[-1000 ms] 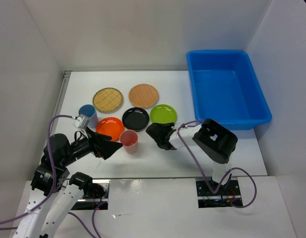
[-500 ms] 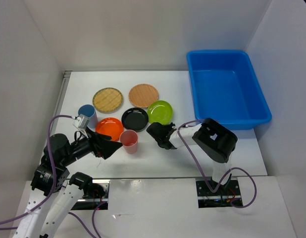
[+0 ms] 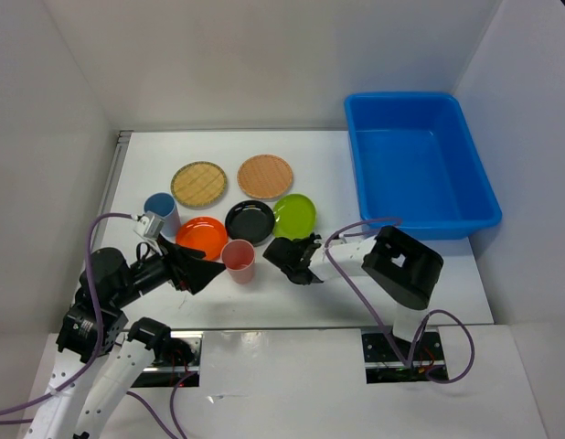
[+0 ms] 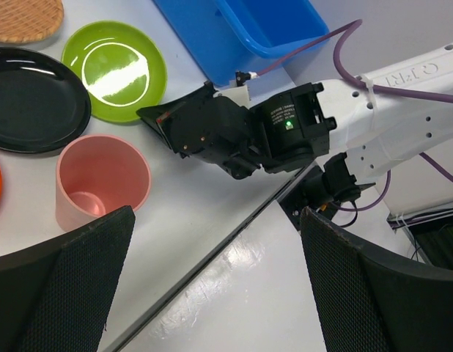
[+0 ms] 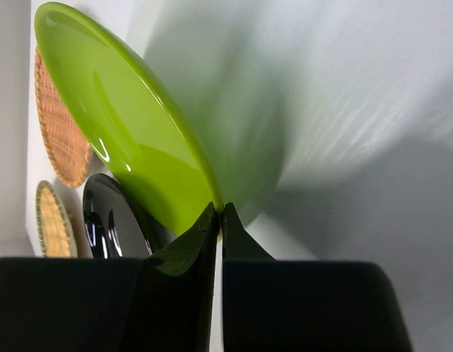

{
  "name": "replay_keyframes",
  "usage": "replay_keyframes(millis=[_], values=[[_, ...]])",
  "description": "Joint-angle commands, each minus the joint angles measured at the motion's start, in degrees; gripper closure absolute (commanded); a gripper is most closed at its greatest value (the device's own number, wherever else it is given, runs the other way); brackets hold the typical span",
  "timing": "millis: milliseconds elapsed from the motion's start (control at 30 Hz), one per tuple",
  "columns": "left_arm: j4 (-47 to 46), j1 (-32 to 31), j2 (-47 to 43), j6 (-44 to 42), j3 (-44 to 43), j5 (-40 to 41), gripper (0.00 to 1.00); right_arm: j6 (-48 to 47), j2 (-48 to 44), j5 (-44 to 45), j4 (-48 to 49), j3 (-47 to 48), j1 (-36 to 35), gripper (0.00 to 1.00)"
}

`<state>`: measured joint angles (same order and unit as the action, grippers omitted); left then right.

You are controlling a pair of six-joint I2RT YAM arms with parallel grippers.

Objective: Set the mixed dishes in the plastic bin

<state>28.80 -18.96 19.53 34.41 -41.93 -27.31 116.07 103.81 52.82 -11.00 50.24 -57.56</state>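
**Near field.** The left gripper (image 4: 215, 220) holds nothing, its two padded fingers spread wide. The squat pink plastic cup (image 3: 239, 260) stands upright just ahead of it. To the cup's right, the right gripper (image 5: 218, 216) has its black fingers pressed together, with the tips at the near rim of the glossy lime-green round plate (image 3: 296, 213). The plate is tipped up steeply at the closed tips. The plate is therefore judged caught, though this cannot be told for certain.

**Middle field.** Here lie the glossy orange round plate (image 3: 202, 236), the upright blue cup (image 3: 162, 212) and the glossy black round plate (image 3: 249, 219). The green plate touches or slightly overlaps the black one.

**Far field.** Beyond these lie the yellowish woven-look round plate (image 3: 198, 184) and the tan woven-look round plate (image 3: 264, 176). At the far right sits the large bright blue rectangular plastic bin (image 3: 429, 225), with no dish in it and its long axis running near to far.

**Governing relation.** The green plate is directly ahead of the right gripper. The bin lies well apart to that gripper's right and farther off, and the right arm is the nearer to both. A round plate has no long axis, so only its thin rim offers a hold.

**Views compared.**
- The right wrist view alone shows the closed tips meeting the rim; in the top view the gripper's body hides them.
- The left wrist view shows the plate just beside the tips.
- Only the top view shows the whole bin.
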Motion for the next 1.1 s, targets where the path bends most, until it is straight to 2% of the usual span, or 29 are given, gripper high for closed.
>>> replay_keyframes(millis=[0, 400, 700, 867, 1067], values=[[-1.11, -0.2, -0.72, -1.28, -0.08, -0.2, 0.0, 27.1, -2.47, 4.14, -9.99, 0.04, -1.67, 1.0], [-1.11, -0.2, -1.25, -0.75, -0.08, -0.2, 0.0, 28.16, -9.5, 7.12, -15.88, -2.34, -2.21, 1.0], [-1.11, -0.2, -1.78, -0.75, -0.08, 0.33, 0.0, 22.89, -13.19, 9.41, -17.3, -2.25, -3.35, 1.0], [-1.11, -0.2, -1.78, -0.75, -0.08, 0.33, 0.0, 15.08, -16.79, 9.94, -15.54, -3.3, -3.35, 1.0], [-1.11, -0.2, -1.78, -0.75, -0.08, 0.33, 0.0, -3.02, -23.03, 9.94, -8.34, -1.82, -3.35, 1.0]])
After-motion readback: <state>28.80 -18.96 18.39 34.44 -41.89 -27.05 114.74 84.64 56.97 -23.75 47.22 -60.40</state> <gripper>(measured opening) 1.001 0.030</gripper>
